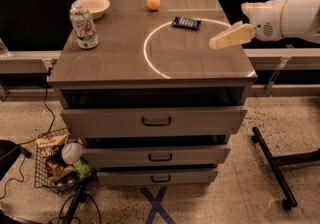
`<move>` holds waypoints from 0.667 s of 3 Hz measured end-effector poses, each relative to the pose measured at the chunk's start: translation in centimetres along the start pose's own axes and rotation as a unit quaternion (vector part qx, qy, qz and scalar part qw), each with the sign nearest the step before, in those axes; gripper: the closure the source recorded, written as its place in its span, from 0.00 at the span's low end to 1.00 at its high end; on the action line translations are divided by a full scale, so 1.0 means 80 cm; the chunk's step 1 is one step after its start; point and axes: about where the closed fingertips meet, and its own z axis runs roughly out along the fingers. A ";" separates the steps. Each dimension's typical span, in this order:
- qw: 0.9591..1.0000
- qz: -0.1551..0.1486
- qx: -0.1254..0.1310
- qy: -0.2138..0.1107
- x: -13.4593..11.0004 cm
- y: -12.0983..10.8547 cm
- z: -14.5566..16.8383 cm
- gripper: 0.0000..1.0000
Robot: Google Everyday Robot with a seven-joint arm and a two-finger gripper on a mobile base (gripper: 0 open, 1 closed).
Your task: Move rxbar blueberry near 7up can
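The pincer (218, 42) hangs above the right edge of the table (120, 55), a cream-coloured wedge at the end of a white arm (285, 18) that reaches in from the right. It grips nothing, and whether it is open or closed cannot be told from this angle. The rxbar blueberry (186, 22) lies flat on the table towards the back right, to the left of the pincer and beyond it, and clear of it. The bar lies on the top of a thin white ring (145, 56) marked on the table surface. The 7up can (84, 28) stands upright near the table's left edge, well apart from the bar. Just behind the can, in the back left corner, sits a shallow white bowl (102, 4). An orange fruit (153, 2) rests near the back edge, between the bowl and the bar. Below the tabletop, three drawers (156, 120) with dark handles stand partly pulled out. On the floor at the lower left is a wire basket (44, 168) holding snack packets.
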 end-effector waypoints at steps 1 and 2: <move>1.000 0.010 0.000 -0.022 0.010 -0.024 0.037 0.00; 0.999 0.005 0.004 -0.038 0.021 -0.054 0.064 0.00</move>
